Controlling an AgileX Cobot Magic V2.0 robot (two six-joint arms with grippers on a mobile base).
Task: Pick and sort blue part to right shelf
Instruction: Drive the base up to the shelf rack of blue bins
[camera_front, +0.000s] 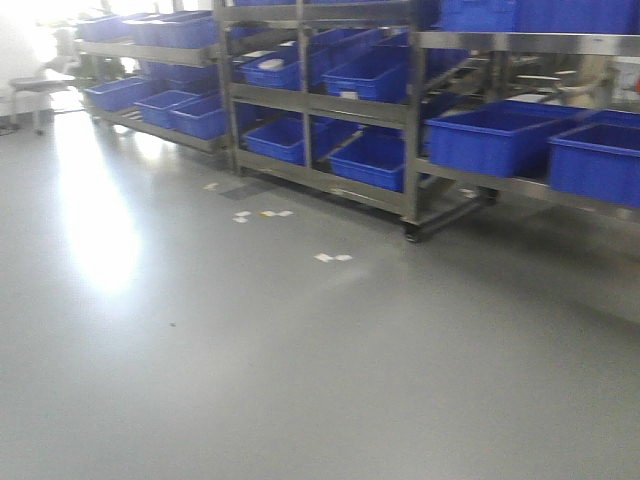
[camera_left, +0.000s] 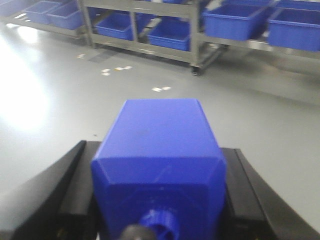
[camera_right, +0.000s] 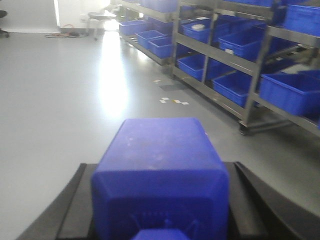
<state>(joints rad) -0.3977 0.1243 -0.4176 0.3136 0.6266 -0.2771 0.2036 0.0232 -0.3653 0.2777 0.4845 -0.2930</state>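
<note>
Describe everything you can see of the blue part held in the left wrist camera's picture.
The blue part is a solid-blue block, plastic by its look, with a flat, faintly scuffed body, bevelled shoulders and a short ribbed knob pointing toward the camera. It lies lengthwise in the left tool, clamped between its black fingers, which touch both sides. It hangs above the grey floor, touching nothing else visible.

A glossy grey floor (camera_front: 300, 380) fills the front view, with a bright glare patch (camera_front: 95, 230) at left. Small white tape marks (camera_front: 333, 258) lie scattered on it. A stool (camera_front: 40, 85) stands far left; a cable (camera_right: 62, 35) lies on the floor near it
</note>
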